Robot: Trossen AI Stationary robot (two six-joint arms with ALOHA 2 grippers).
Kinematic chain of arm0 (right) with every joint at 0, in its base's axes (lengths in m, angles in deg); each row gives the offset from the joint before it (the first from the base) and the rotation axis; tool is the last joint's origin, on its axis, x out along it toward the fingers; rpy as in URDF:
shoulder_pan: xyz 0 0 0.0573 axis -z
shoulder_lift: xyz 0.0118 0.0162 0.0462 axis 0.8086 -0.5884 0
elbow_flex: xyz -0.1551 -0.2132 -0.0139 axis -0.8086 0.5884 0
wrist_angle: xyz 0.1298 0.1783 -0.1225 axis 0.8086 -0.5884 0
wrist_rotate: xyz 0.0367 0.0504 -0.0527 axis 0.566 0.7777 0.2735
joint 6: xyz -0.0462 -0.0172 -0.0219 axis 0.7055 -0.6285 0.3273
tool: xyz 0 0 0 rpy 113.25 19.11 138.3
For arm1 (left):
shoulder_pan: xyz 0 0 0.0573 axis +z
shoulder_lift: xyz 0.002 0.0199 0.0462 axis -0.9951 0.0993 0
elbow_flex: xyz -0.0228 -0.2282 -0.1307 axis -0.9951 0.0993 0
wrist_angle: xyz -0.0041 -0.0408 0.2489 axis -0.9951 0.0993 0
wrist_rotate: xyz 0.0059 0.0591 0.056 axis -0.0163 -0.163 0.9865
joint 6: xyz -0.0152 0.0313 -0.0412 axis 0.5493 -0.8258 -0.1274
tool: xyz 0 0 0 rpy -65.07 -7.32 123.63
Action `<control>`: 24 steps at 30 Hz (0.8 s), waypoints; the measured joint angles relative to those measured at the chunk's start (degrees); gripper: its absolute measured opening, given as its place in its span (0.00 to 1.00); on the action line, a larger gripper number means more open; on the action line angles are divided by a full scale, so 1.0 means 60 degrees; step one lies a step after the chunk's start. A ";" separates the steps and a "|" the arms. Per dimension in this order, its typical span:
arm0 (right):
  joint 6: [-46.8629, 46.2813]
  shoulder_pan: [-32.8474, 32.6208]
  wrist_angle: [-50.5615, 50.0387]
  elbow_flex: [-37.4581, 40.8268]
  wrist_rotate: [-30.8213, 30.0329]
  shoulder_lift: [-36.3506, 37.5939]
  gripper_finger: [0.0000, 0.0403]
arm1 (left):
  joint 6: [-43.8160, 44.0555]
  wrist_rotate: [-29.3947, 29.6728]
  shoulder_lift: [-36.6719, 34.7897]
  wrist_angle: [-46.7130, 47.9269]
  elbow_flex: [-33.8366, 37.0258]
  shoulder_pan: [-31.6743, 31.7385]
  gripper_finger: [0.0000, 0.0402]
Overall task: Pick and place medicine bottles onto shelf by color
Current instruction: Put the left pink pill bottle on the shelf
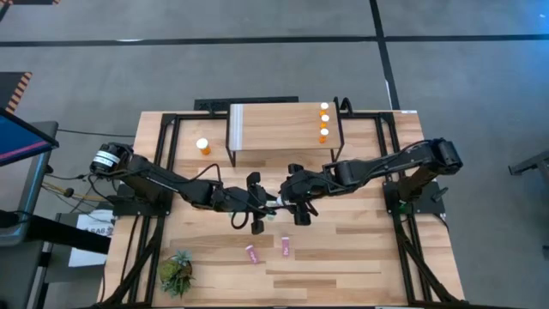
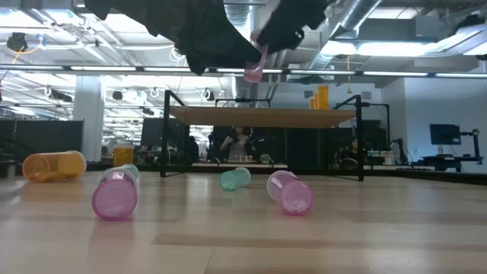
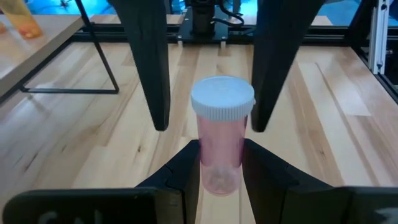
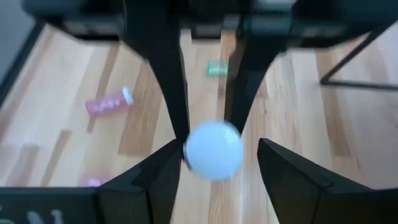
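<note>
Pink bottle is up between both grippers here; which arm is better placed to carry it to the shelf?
Probably right. The right gripper is open around the pink bottle cap, and the shelf lies nearer it; the left gripper grips the body.

You have three orange bottles [image 1: 324,122] standing in a row on the one shelf [image 1: 279,124], two orange bottles [image 1: 203,147] on the table, three pink bottles [image 1: 285,246], two teal bottles [image 2: 234,178], one plant [image 1: 176,272] and two arms.
</note>
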 joint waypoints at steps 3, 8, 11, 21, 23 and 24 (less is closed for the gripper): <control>0.0000 -0.0003 0.0025 -0.0015 0.0003 0.0022 0.52 | 0.0000 -0.0003 0.0000 0.0012 0.0000 -0.0001 0.23; 0.0000 -0.0004 0.0077 -0.0015 0.0024 0.0015 0.43 | 0.0004 0.0008 -0.0004 0.0019 0.0000 0.0002 0.23; 0.0000 -0.0004 0.0076 -0.0015 0.0036 0.0015 0.38 | 0.0004 0.0021 -0.0004 0.0023 0.0000 0.0002 0.23; 0.0004 -0.0011 0.0061 -0.0015 0.0046 0.0015 0.35 | -0.0016 -0.0181 -0.0004 0.0021 0.0000 0.0006 0.24; 0.0004 -0.0011 0.0061 -0.0015 0.0043 0.0015 0.35 | 0.0011 -0.0178 -0.0004 0.0025 0.0000 0.0006 0.27; 0.0007 -0.0011 0.0061 -0.0015 0.0043 0.0018 0.35 | 0.0011 -0.0158 -0.0004 0.0030 0.0000 0.0002 0.29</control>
